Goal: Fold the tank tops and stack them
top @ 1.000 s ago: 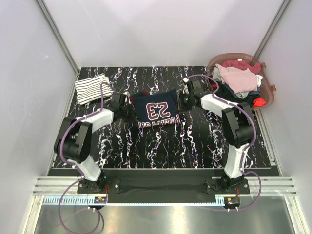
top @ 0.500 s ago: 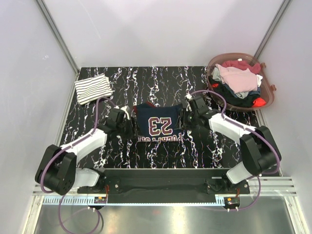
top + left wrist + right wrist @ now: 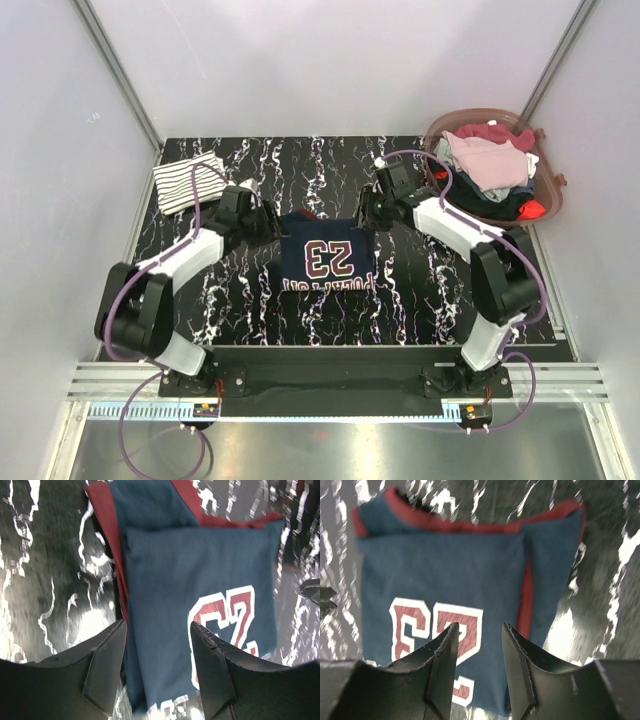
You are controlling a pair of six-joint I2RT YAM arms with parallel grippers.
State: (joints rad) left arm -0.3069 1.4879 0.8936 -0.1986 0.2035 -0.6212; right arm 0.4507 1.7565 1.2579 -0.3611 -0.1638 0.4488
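The navy tank top [image 3: 325, 252], with red trim and a "23" print, lies folded into a rectangle in the middle of the table. The striped tank top [image 3: 188, 181] lies folded at the far left corner. My left gripper [image 3: 268, 226] hovers open at the navy top's far left corner, and my right gripper [image 3: 363, 216] hovers open at its far right corner. In the left wrist view the open gripper [image 3: 157, 630] frames the navy cloth [image 3: 200, 570] below it. The right wrist view has the same: open gripper [image 3: 480, 627] above the cloth [image 3: 445, 570], nothing pinched.
A brown basket [image 3: 556, 196] at the back right holds a heap of pink, red and dark clothes [image 3: 488, 160]. The black marbled tabletop [image 3: 420, 300] is bounded by metal rails at the sides and by the arm bases at the near edge.
Both grippers were shut on the navy top's edges a second ago; they have opened and let it go. The top now lies folded flat, and both arms have drawn back toward its far corners.
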